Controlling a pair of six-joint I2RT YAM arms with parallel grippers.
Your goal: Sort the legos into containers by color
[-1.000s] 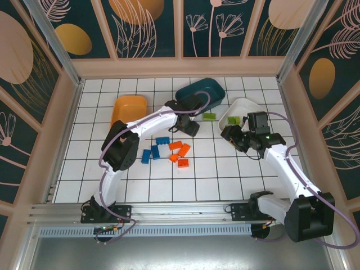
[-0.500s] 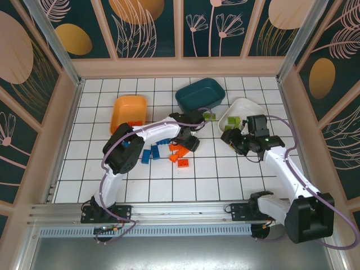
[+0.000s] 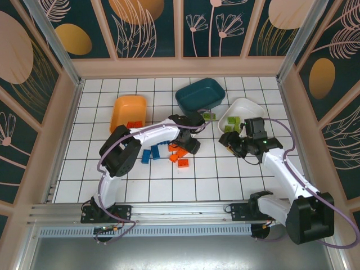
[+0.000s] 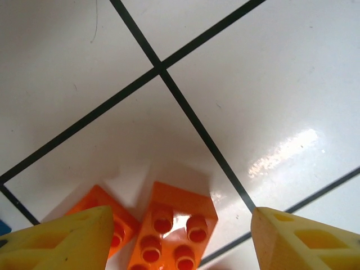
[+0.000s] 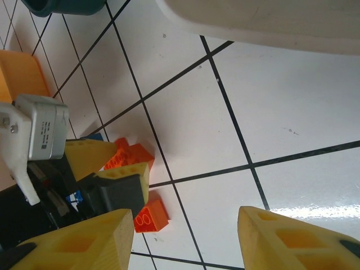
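Top external view: orange tray (image 3: 128,108) holds red bricks (image 3: 134,124); left gripper (image 3: 192,145), spread wide and empty, straddles loose orange-red legos (image 3: 179,155); right gripper (image 3: 228,140) gapes empty near white tray (image 3: 246,105) of green bricks (image 3: 233,122).

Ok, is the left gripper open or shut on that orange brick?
Open: the wrist view shows the left gripper spread either side of the orange brick, not gripping it.

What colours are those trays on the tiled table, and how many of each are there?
orange tray: 1
dark teal tray: 1
white tray: 1
Total: 3 trays
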